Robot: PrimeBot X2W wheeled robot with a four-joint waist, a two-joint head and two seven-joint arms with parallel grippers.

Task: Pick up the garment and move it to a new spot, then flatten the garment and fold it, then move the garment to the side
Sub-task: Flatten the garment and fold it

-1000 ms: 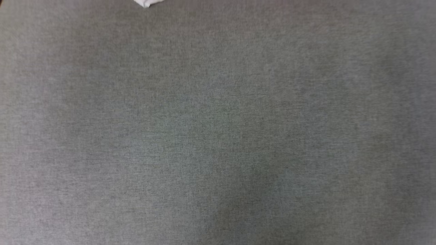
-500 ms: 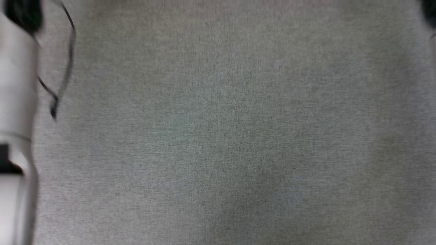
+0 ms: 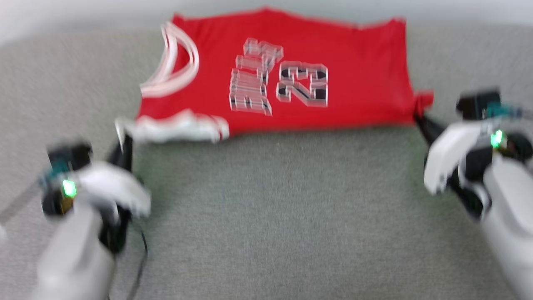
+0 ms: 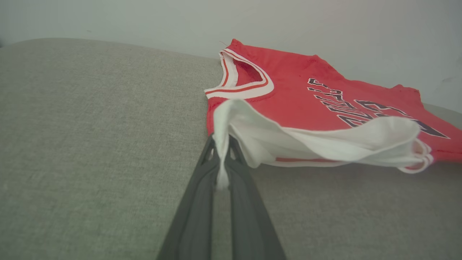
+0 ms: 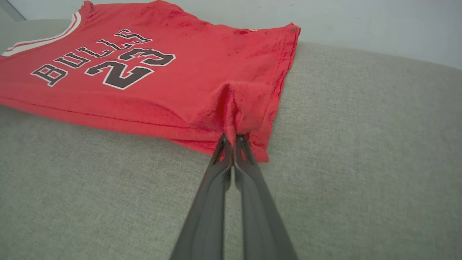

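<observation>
The garment, a red jersey with dark white-outlined letters and numbers, lies spread along the far side of the grey cushion, its neckline to the left. My left gripper at the lower left is shut on the garment's white armhole edge, which bunches between its fingers. At the right, my right gripper is shut on a pinched fold of the red hem corner, just past its fingertips. The near edge of the garment is stretched between the two grips.
A grey woven cushion surface spreads under everything, with a wide bare stretch between the two arms. A pale wall rises right behind the garment's far edge. A thin dark cable hangs by the left forearm.
The head camera has swung: earlier it showed grey fabric and then a blurred forearm at the left; now the garment and both grippers are in it.
</observation>
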